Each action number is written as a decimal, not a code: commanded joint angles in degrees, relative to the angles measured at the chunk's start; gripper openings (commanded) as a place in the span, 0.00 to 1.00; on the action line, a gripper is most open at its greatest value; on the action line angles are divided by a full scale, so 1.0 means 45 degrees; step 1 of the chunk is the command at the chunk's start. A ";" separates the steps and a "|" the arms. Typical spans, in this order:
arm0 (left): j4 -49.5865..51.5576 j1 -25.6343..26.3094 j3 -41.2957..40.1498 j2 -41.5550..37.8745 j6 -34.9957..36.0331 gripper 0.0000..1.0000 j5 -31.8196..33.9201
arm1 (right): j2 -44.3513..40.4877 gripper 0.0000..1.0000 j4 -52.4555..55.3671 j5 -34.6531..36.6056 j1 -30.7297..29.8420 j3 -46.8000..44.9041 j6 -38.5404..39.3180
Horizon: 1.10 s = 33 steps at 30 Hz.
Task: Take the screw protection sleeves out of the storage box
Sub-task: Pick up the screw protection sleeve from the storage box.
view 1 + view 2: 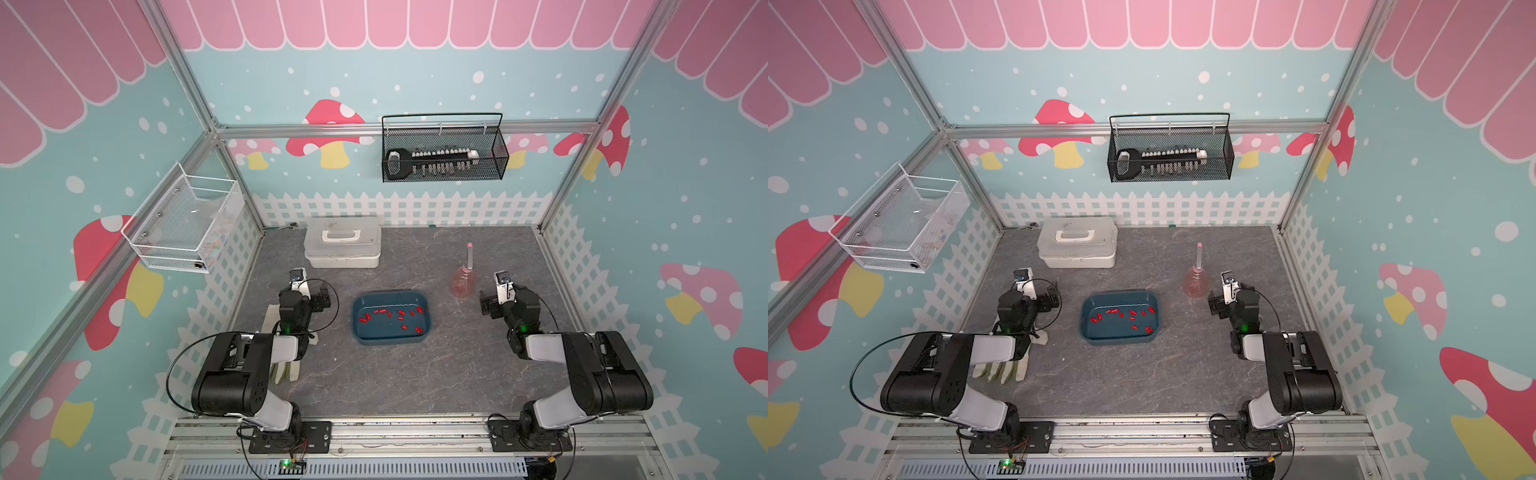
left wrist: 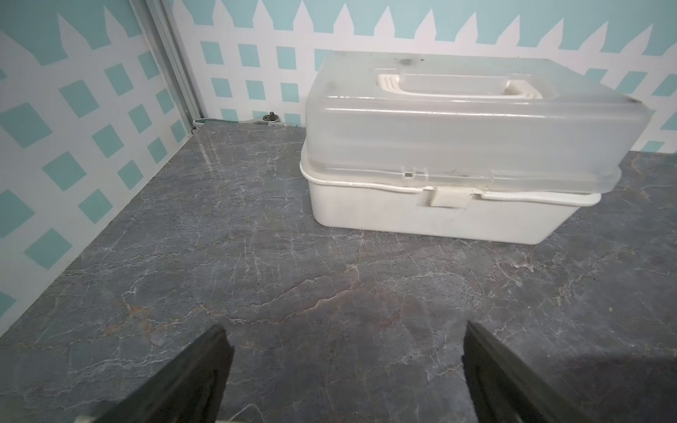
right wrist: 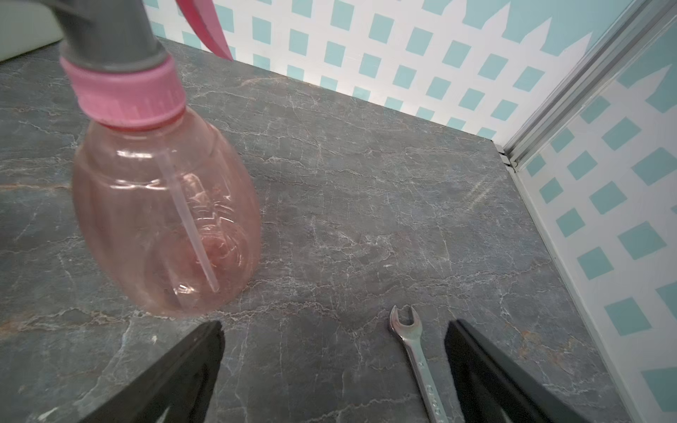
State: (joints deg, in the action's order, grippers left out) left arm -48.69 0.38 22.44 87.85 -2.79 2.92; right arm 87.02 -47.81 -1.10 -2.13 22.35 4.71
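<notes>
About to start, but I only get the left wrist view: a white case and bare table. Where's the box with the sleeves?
Observer: The box sits between the left gripper and the right gripper.
Operator: Any sleeves out already?
Observer: None that I can see; the sleeves lie scattered on the box floor.
Operator: Is the right gripper free?
Observer: Yes, it is open and empty, beside a spray bottle.
</notes>
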 commanded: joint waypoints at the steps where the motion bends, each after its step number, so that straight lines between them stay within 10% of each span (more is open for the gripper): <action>1: 0.0006 -0.0051 0.0112 -0.0065 0.0062 0.99 -0.0141 | 0.0002 1.00 -0.0061 -0.0087 0.0027 0.0048 0.0087; 16: 0.0022 -0.0008 0.0111 -0.0070 0.0101 0.99 -0.0070 | -0.0022 1.00 -0.0071 -0.0087 0.0037 0.0015 0.0073; 19: 0.0112 0.0586 0.0074 -0.0511 -0.0032 0.99 0.2254 | -0.0284 1.00 -0.0379 -0.0650 0.0023 -0.0178 0.0307; 23: 0.2933 0.1002 0.0547 -0.2882 0.0019 1.00 0.3112 | -0.2912 1.00 0.3950 0.0197 -0.0288 0.0869 -0.0276; 29: 1.0861 0.1447 0.3175 -0.5929 -0.4955 0.99 0.4401 | -0.5571 1.00 1.1101 0.0255 -0.0288 0.3788 -0.3168; 33: 1.2037 0.1459 0.3649 -0.6647 -0.7584 0.99 0.2059 | -0.7719 1.00 1.3018 0.0493 -0.0284 0.4036 -0.5652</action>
State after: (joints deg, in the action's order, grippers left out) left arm -7.16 6.68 39.64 59.31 -23.92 17.65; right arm 56.75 -3.44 0.05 -3.16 40.95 -10.79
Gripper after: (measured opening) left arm 0.994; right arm 0.996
